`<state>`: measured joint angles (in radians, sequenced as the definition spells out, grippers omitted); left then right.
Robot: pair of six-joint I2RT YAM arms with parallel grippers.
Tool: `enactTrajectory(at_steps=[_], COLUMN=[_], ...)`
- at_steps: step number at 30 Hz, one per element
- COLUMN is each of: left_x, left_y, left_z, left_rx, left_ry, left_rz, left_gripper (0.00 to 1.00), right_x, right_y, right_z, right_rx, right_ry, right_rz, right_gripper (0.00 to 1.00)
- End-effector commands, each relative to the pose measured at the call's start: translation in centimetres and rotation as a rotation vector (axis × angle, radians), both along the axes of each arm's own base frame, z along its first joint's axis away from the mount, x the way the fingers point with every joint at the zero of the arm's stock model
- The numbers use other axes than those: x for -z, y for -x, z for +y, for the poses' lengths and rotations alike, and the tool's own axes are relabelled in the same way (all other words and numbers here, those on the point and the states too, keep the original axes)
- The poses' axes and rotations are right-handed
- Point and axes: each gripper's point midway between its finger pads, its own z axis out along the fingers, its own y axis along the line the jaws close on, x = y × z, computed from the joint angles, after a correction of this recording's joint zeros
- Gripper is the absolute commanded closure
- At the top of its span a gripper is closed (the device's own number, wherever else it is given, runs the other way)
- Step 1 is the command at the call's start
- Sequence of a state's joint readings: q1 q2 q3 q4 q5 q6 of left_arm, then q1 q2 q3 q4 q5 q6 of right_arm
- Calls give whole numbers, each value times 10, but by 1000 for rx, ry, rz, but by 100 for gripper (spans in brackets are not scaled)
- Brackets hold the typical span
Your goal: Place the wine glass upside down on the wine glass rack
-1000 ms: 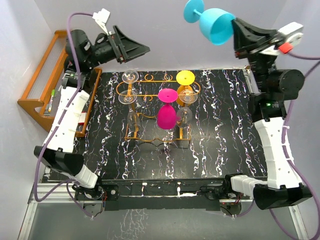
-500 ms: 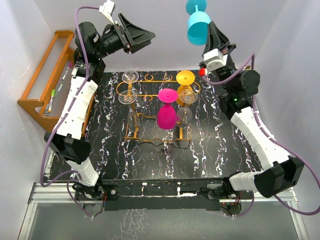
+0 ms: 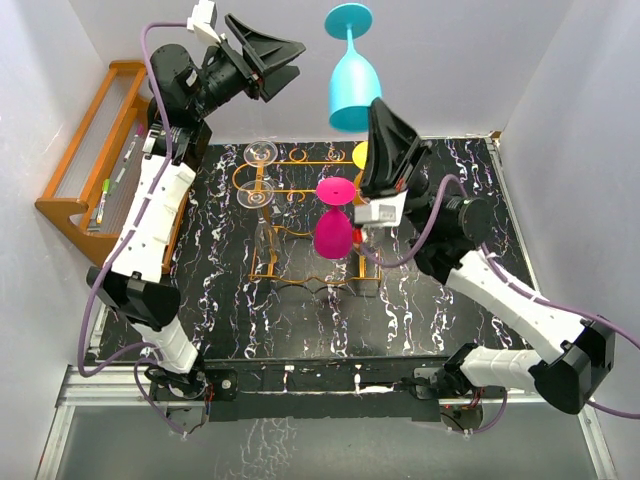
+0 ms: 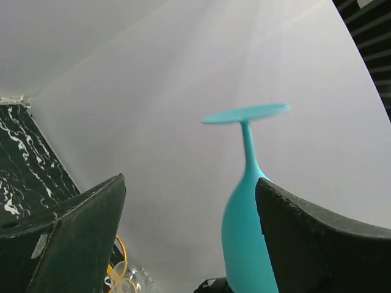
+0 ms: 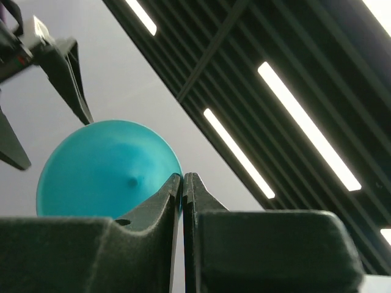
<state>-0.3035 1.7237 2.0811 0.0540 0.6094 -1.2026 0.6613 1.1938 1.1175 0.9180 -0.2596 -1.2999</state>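
Observation:
The wine glass is cyan and hangs upside down in the air, foot up, above the back of the mat. My right gripper is shut on its rim from below; in the right wrist view the fingers pinch the bowl's wall. My left gripper stands open just left of the glass, not touching it. In the left wrist view the glass shows beyond the gap, close to the right finger. The gold wire wine glass rack stands below on the black mat.
A magenta glass hangs upside down on the rack, with clear glasses on its left side and a yellow foot at its right. A brown wooden stepped rack sits off the mat's left edge. White walls close in behind.
The right arm has swung left across the back with the cyan glass, turning it foot-up. The left gripper has risen slightly and shifted towards the back.

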Motion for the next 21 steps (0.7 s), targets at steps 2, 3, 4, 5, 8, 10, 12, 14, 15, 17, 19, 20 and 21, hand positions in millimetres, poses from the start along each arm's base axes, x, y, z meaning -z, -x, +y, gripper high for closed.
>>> enactTrajectory(at_steps=[2,3,4,5,8,10,12,14,15,17,19,20,21], left_x=[-21,-21,-21,-22,-28,-28,-26,-23,-22,-21,-25,-25,-22], left_y=[37,41,43,46,58,64,68,70,71,72,76,79,77], left_z=[6,7,7,7,6,6,6,6,5,4,3,2,1], left_rx=[46,53,59,66,103,125,137,147,154,164,188,204,208], left_ry=[83,83,82,82,90,87,84,82,81,81,79,74,61], left_rz=[71,78,81,80,47,39,36,40,39,29,-20,-51,-62], left_gripper=[16,16,16,16,16,16,16,17,18,22,23,24,25], right_x=[-10,-5,-1,3,15,18,20,23,24,28,31,32,33], right_y=[43,41,40,39,31,25,21,18,17,16,18,19,21], right_z=[13,20,26,31,43,45,47,51,53,59,64,66,68], right_rx=[166,201,226,250,301,317,330,325,325,314,295,288,274], right_ry=[58,86,112,135,197,199,205,219,228,250,258,262,258], right_rz=[-214,-220,-224,-228,-221,-206,-198,-196,-195,-195,-199,-197,-195], right_gripper=[92,92,92,92,92,92,92,92,92,92,92,92,92])
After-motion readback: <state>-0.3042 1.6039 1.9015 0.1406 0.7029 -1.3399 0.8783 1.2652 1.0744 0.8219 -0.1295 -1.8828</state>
